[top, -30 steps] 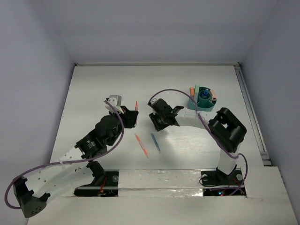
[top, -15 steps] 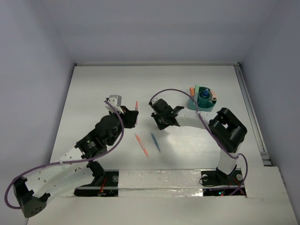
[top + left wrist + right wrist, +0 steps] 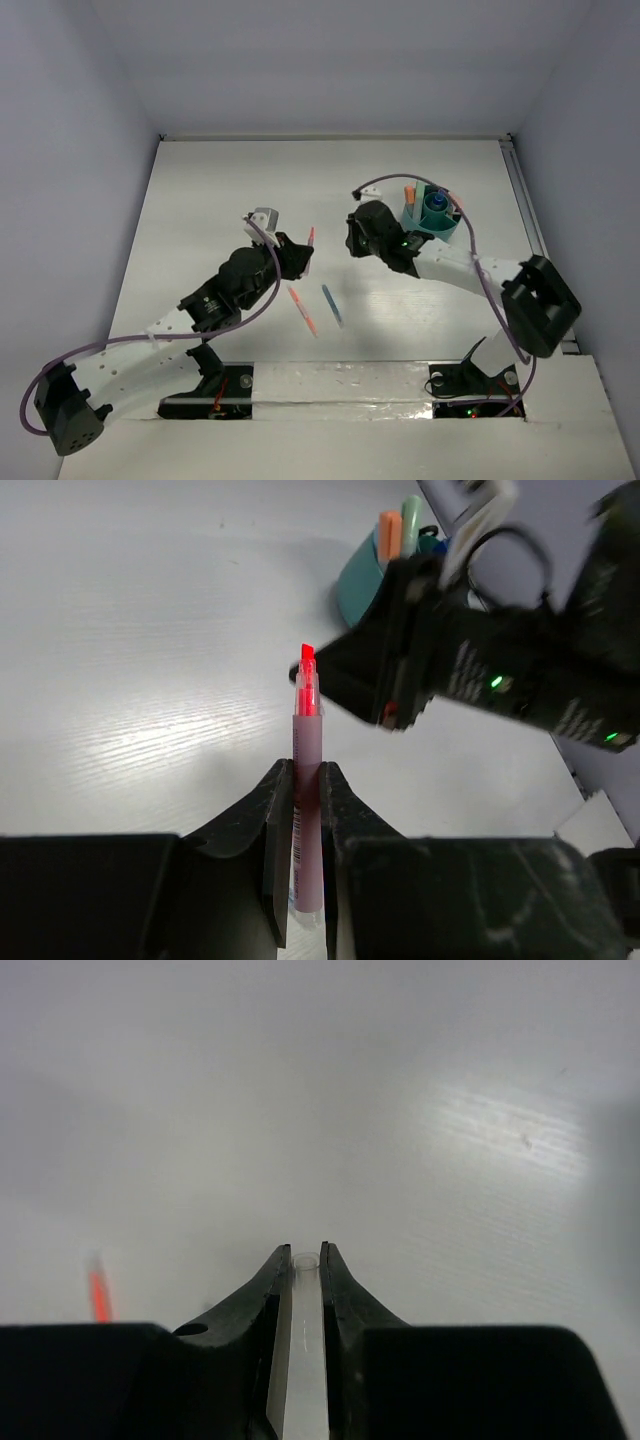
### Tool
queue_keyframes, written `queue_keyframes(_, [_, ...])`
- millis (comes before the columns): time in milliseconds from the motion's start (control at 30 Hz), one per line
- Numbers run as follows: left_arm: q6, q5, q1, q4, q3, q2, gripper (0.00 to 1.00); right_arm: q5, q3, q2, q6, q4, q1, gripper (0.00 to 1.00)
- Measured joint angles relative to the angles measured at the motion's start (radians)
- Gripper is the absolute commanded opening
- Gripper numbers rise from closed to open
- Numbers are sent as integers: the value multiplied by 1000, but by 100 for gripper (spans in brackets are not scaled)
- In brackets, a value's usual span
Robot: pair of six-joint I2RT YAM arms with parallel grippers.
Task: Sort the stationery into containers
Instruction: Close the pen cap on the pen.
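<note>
Right wrist alone shows right gripper pinching a clear tube (hidden from above); left gripper clamps marker, tip ahead.

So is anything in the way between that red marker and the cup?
Yes. The right end effector, closed on a clear tube, sits between the marker held by the left end effector and the cup, blocking a straight path.

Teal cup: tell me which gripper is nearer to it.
Right. The right gripper, shut on a clear stick, sits just left of the cup in the top view. The left gripper, holding a highlighter, is farther left, beyond it.
</note>
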Motion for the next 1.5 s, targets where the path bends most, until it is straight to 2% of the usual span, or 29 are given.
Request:
queue_keyframes(300, [-13, 158, 0, 214, -90, 13, 0, 81, -87, -234, 161, 350, -11, 0])
queue_keyframes(667, [-29, 185, 0, 317, -92, 31, 0, 48, -216, -307, 326, 668, -11, 0])
queue_keyframes(1033, [-33, 185, 0, 329, -91, 115, 0, -16, -261, -307, 402, 791, -11, 0])
queue_keyframes(1500, [-28, 183, 0, 335, -75, 132, 0, -68, -288, -307, 407, 805, -11, 0])
